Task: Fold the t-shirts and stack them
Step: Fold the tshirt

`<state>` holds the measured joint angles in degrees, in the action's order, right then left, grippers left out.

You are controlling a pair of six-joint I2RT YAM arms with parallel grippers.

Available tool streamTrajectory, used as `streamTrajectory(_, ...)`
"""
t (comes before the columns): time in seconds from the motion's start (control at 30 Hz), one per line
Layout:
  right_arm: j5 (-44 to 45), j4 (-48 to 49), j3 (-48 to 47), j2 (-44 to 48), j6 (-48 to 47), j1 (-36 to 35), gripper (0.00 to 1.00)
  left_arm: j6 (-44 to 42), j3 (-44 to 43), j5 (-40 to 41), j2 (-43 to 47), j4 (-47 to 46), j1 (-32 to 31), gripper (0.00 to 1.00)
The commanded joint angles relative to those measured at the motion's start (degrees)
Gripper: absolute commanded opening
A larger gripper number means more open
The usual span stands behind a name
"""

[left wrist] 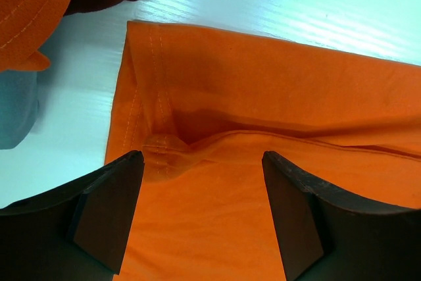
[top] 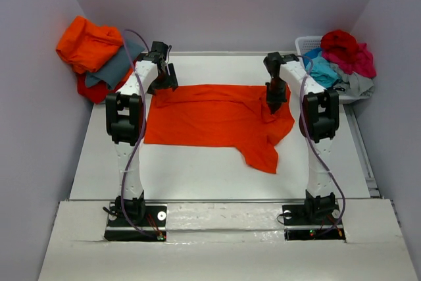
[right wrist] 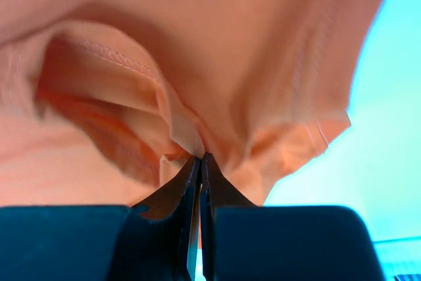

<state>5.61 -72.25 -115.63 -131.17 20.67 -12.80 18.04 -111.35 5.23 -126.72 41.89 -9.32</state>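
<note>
Left arm: base at the near left edge, white links reaching far, wrist angled downward. Left gripper: low at the far left, jaws spread wide with nothing between them. Right arm: base at the near right edge, links reaching far, wrist bent inward and down. Right gripper: pointing down, jaws pressed together, pinching a fold of the orange t-shirt.
</note>
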Motion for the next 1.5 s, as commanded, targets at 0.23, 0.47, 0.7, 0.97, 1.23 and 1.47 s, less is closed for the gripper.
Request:
streamTrajectory(0.23, 3.62, -0.09, 8.05, 12.87, 0.08, -0.39, 0.08, -0.82, 0.17, -0.22, 0.94, 0.48, -0.35, 0.84)
streamTrajectory(0.47, 3.10, -0.44, 12.19, 15.77, -0.01, -0.39, 0.12, -0.82, 0.35, -0.40, 1.12, 0.56, -0.35, 0.84)
streamTrajectory(0.7, 3.45, -1.58, 10.08, 13.23, 0.34, -0.39, 0.43, -0.82, 0.08, -0.58, 0.94, 0.65, -0.35, 0.84)
streamTrajectory(0.97, 3.19, -3.42, -0.19, 7.44, 1.39, -0.39, 0.49, -1.08, -0.01, -2.24, -0.37, 0.56, -0.35, 0.84)
streamTrajectory(1.23, -0.16, -2.46, -15.93, -2.40, 2.10, -0.39, 0.49, -1.26, 0.52, -3.74, -1.78, 0.65, -0.87, 0.84)
streamTrajectory(1.47, -0.60, -0.28, -17.44, -7.25, 2.45, 0.14, 0.48, -0.91, 3.33, -1.72, -0.20, 1.00, -0.87, 0.84)
